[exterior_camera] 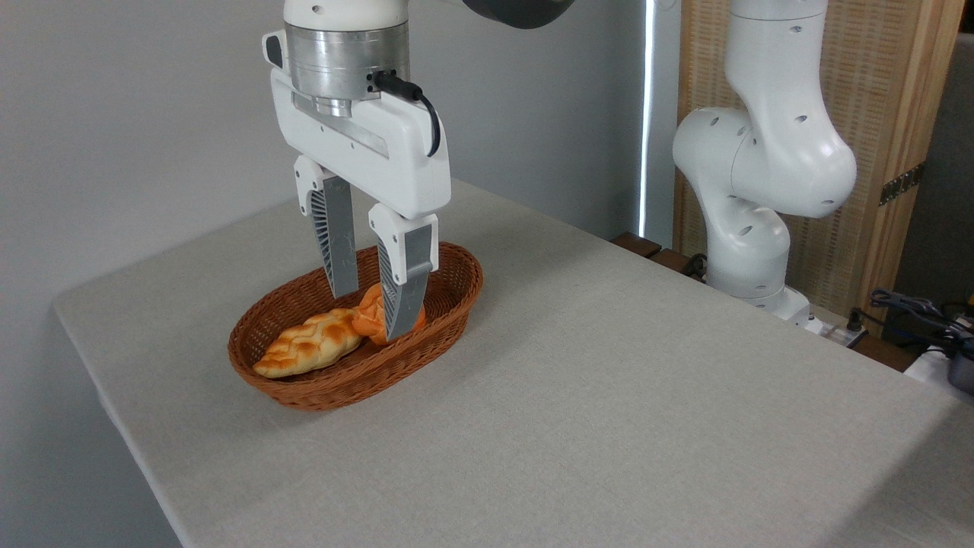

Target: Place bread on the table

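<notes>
Bread [370,313] located in wicker basket [449,293], left of frame centre, touching right end of longer braided loaf [308,344]. Jaws of gripper [373,312] apart: 1 finger behind, upper left of the bread; 1 in front, lower right, covering part of it. No contact with rear finger; contact with front finger not discernible. Bread too stubby and too hidden for a clear long axis. Likely next: lower, close, lift, carry to bare table [609,396] right of basket.
</notes>
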